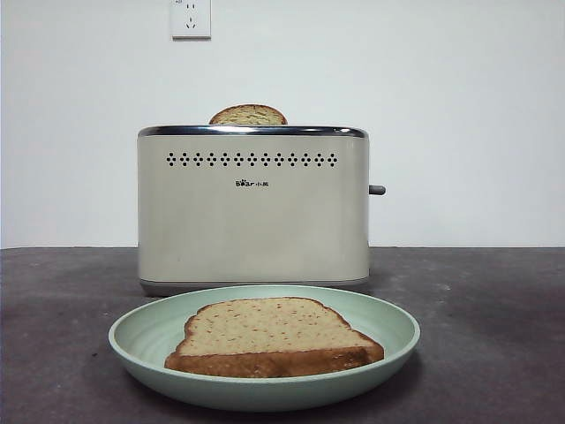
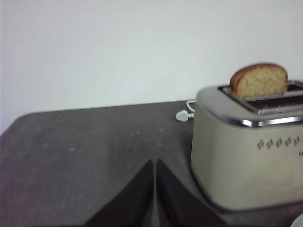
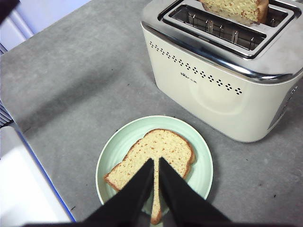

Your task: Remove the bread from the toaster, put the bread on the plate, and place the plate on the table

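Note:
The bread [image 1: 274,336] lies flat on the pale-green plate [image 1: 141,340], which rests on the table [image 1: 494,300] in front of the cream toaster [image 1: 252,221]. A second slice with a domed top [image 1: 248,116] sticks up from the toaster's rear slot. In the right wrist view my right gripper [image 3: 156,161] is shut and empty, hovering above the bread [image 3: 163,144] and plate [image 3: 113,151]. In the left wrist view my left gripper [image 2: 154,163] is shut and empty above bare table, off the end of the toaster [image 2: 241,161]. Neither gripper shows in the front view.
The toaster's lever [image 1: 377,190] juts from its right end. A white plug [image 2: 182,115] and cord lie on the table behind the toaster. A white panel with a blue edge [image 3: 23,189] borders the table beside the plate. A wall socket [image 1: 191,18] is on the back wall.

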Controlling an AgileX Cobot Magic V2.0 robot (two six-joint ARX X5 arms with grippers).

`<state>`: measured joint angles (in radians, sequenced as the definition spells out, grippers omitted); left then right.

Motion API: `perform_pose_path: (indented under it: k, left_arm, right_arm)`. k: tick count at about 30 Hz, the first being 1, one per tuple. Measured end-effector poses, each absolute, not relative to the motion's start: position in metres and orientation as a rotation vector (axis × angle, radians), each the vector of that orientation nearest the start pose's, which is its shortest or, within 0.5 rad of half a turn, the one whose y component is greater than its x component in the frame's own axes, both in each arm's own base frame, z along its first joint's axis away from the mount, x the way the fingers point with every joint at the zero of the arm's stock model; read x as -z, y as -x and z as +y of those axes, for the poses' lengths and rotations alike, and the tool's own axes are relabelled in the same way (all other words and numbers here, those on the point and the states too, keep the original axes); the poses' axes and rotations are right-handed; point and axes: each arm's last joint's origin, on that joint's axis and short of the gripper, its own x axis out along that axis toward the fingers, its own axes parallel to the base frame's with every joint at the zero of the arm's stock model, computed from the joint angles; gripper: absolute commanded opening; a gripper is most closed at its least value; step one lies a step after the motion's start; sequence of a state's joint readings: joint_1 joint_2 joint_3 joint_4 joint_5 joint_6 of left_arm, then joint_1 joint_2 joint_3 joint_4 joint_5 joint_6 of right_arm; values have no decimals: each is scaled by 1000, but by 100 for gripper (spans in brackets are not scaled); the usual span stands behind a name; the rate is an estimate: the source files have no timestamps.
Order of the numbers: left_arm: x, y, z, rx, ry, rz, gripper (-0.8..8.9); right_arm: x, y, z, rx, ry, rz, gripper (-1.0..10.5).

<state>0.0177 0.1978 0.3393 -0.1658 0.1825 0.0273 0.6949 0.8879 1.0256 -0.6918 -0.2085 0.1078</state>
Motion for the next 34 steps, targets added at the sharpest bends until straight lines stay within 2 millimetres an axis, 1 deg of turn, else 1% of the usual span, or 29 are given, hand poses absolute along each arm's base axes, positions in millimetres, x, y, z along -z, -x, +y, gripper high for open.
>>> perform_pose_path:
  k: [4,7,14,20,28,34]
  left_arm:
    - [-216,-92,-4,164,2,48,8]
    - [-201,-91,-4,164,20,60,8]
    - [-178,-91,-4,162,50,72,8]
    - [-159,-94,-3,156,92,154,8]
    - [-158,-94,-3,151,150,161,8]
    - [-158,-94,-3,150,160,162,8]
  right_arm:
    - [-351,-126,113,-848,40,602,6]
    - [-351,-126,113,-848,40,602,6]
    - [-351,-126,113,-848,40,602,6]
    - [-351,-126,113,-848,40,602,6]
    - [-351,-126,113,-848,40,602,6]
    - [-351,-126,113,-848,40,602,6]
